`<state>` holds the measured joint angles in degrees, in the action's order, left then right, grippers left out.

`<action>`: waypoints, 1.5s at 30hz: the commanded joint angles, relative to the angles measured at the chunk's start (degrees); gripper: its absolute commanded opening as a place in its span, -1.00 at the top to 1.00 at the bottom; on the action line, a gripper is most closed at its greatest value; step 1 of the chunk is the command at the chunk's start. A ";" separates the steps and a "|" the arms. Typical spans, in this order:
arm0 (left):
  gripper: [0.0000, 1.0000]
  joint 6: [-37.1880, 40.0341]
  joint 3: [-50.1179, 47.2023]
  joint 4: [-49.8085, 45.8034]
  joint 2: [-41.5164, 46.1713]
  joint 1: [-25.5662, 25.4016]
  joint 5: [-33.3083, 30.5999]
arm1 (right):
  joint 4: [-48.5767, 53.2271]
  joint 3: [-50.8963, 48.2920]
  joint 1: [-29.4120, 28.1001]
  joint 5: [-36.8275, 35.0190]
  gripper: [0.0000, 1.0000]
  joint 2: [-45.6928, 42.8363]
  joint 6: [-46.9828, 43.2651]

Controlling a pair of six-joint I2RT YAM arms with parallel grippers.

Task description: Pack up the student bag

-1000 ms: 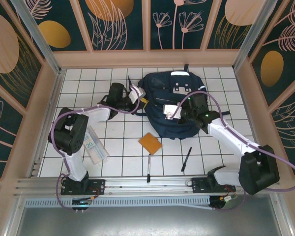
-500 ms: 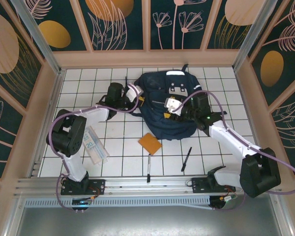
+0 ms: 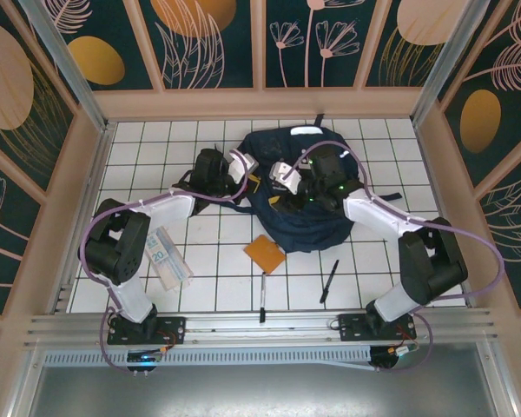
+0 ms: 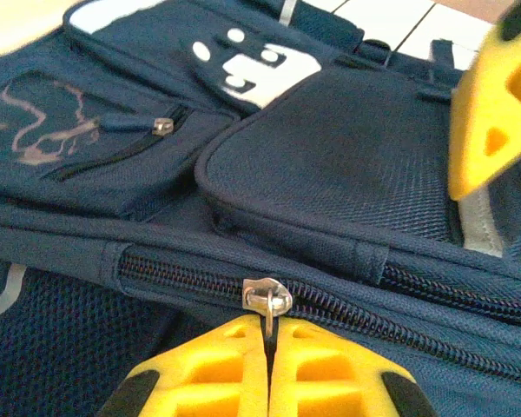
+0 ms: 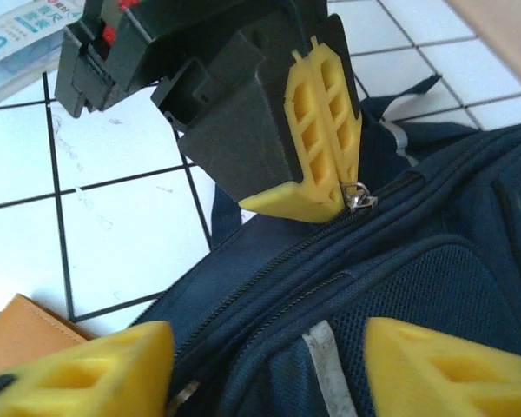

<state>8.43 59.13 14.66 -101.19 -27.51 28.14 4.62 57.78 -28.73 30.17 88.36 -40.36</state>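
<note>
Navy-blue fabric backpack (image 3: 306, 233), one only, lies at the upper centre of the white tiled bench (image 3: 208, 234), with two arms reaching onto it.

The left gripper (image 4: 267, 340) has its jaws pressed together on the small silver zipper pull (image 4: 267, 300) at the bag's left edge. The right gripper (image 5: 269, 373) hovers over the bag's middle, jaws well apart and holding nothing. Below the bag lie one flat orange square wallet (image 3: 265, 254) and two pens: a black pen (image 3: 329, 281) and a dark slim pen (image 3: 263, 298). One packaged ruler set (image 3: 167, 259) lies at the lower left.
</note>
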 commanded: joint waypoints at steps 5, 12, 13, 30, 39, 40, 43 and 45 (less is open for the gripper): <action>1.00 1.72 2.04 -2.90 2.57 0.99 -2.49 | 10.35 3.63 -1.80 -14.26 1.00 1.75 -4.25; 1.00 4.27 3.24 -6.83 -0.12 7.54 -9.71 | 6.04 -2.10 -2.29 -19.13 1.00 -5.27 -12.56; 1.00 5.85 4.40 -8.08 -1.48 7.94 -10.69 | 5.56 -2.81 -2.29 -18.68 1.00 -6.36 -13.78; 0.63 3.17 13.93 -13.11 -11.44 9.97 -13.83 | 0.19 -8.12 -2.12 -15.39 1.00 -13.14 -14.42; 0.20 3.30 6.36 -5.45 2.24 9.81 3.54 | -11.01 -2.07 -0.11 -47.15 -0.99 -13.49 31.07; 0.18 4.53 5.70 -5.57 4.02 9.59 4.46 | -6.80 -0.42 1.09 -50.30 -0.99 -13.39 37.06; 0.06 11.04 5.43 -9.25 7.30 7.24 5.44 | 7.11 3.32 5.53 -53.58 -0.99 -13.70 57.43; -0.01 16.53 6.14 -12.21 8.18 3.96 4.34 | 15.19 4.19 9.28 -51.61 -0.98 -14.12 67.81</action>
<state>16.47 65.10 5.72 -94.72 -19.84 29.61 5.80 60.07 -23.24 -15.46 76.03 2.87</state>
